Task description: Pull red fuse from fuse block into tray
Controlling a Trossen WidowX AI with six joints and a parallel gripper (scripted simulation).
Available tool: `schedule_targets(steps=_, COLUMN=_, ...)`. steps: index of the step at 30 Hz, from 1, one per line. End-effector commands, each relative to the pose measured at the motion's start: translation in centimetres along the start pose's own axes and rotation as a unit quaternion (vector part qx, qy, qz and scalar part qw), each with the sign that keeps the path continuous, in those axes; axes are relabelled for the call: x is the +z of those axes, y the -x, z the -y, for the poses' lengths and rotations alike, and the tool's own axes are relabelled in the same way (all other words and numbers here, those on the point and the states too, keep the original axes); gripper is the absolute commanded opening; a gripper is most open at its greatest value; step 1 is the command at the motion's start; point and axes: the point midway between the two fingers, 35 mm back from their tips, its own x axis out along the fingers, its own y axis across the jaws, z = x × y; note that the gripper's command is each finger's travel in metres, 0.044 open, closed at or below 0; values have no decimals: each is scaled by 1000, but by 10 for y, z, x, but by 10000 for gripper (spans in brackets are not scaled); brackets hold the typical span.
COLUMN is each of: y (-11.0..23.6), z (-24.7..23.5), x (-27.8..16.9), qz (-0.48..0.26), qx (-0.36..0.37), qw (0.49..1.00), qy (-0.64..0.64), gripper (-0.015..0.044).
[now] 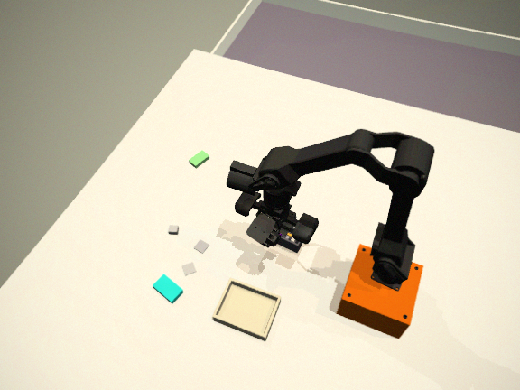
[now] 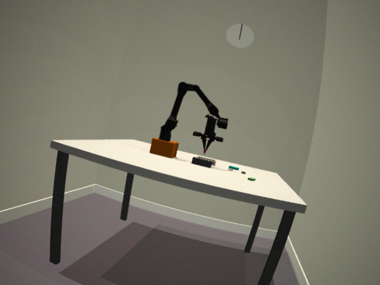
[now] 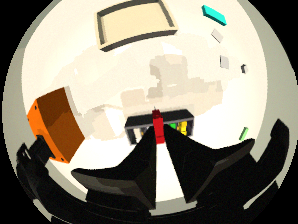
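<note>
The red fuse (image 2: pixel 204 151) (image 3: pixel 158 129) is between the fingertips of my gripper (image 2: pixel 204 150) (image 3: pixel 158 129), which is shut on it. In the exterior view the fuse hangs upright above the black fuse block (image 2: pixel 201 161) (image 3: pixel 141 121) (image 1: pixel 290 244), with a gap between them. Green and yellow fuses stand in the block in the wrist view; the fuse and fingers hide part of it. In the top view the gripper hides the fuse and much of the block. The beige tray (image 1: pixel 220 300) (image 3: pixel 101 31) holds nothing.
The orange base (image 1: pixel 384 289) (image 2: pixel 163 148) (image 3: pixel 57 120) stands to one side of the block. A cyan slab (image 1: pixel 168 288) (image 3: pixel 214 15), a green slab (image 1: pixel 199 159) (image 2: pixel 251 179), a small grey cube (image 1: pixel 173 229) and two flat grey squares lie on the table beyond the block and tray.
</note>
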Motion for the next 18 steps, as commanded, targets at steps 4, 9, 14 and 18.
schedule_targets(steps=4, y=1, z=7, x=36, qz=0, qx=-2, qw=1000, qy=-1, gripper=0)
schedule_targets(steps=9, y=2, z=8, x=62, qz=1, qx=-2, qw=1000, qy=-1, gripper=0)
schedule_targets(steps=14, y=2, z=6, x=90, qz=2, qx=-2, qw=1000, qy=-1, gripper=0)
schedule_targets(steps=18, y=2, z=3, x=112, qz=3, qx=-1, qw=1000, qy=-1, gripper=0)
